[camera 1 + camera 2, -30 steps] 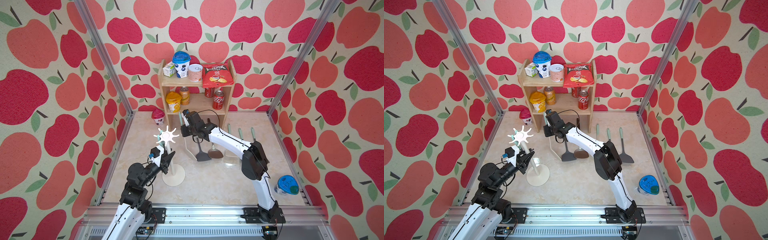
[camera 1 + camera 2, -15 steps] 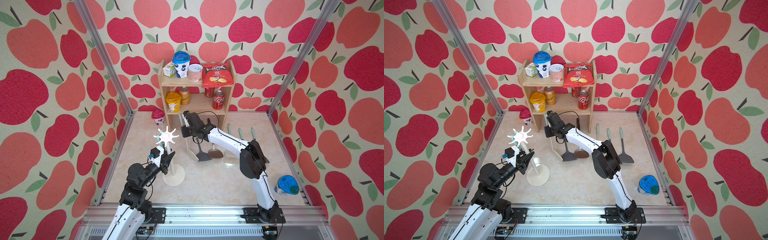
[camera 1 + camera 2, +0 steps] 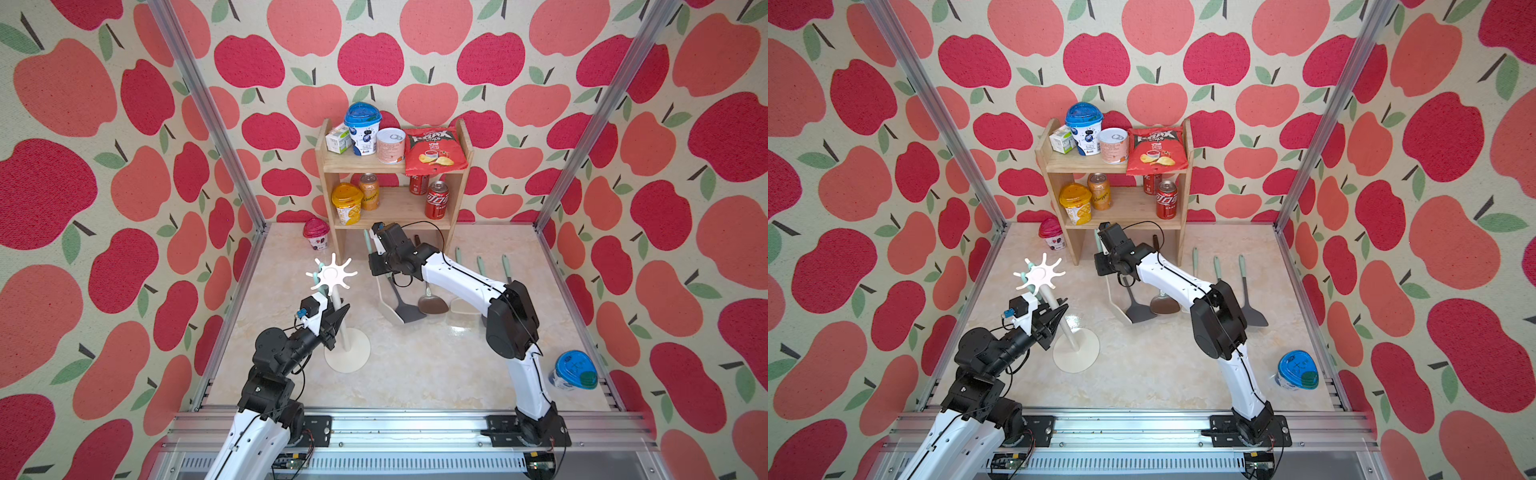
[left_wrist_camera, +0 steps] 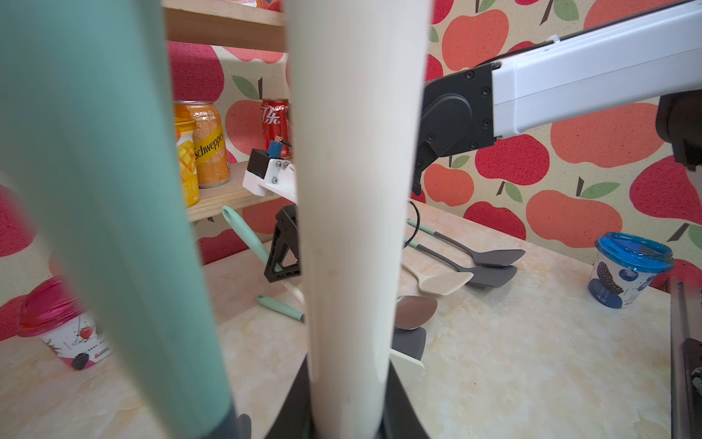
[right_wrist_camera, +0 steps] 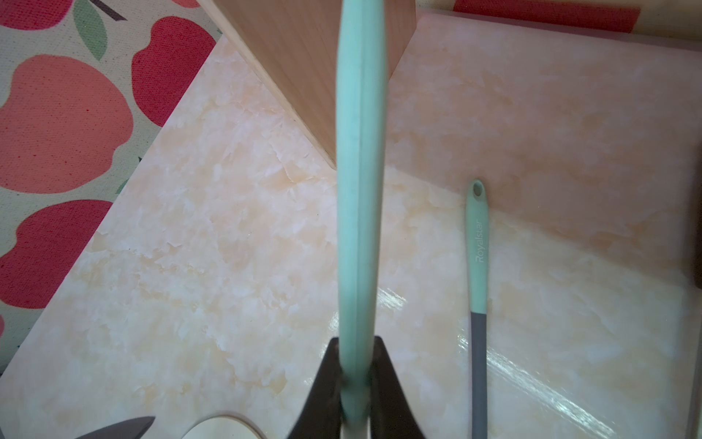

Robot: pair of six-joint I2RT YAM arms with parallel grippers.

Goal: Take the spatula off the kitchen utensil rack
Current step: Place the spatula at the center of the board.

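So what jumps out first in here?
The apple wallpaper covering the walls, then the snack-laden wooden shelf at the back. In front of it the right gripper holds a mint-handled spatula, while the left gripper clamps the pole of the white rack, near the left wall.

apple-print walls enclose a glossy marble floor, wooden shelf against the back.

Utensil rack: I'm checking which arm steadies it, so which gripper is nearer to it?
Left. The left gripper is clamped on the pole of the utensil rack; the right gripper holds the spatula apart from it, in front of the wooden shelf.
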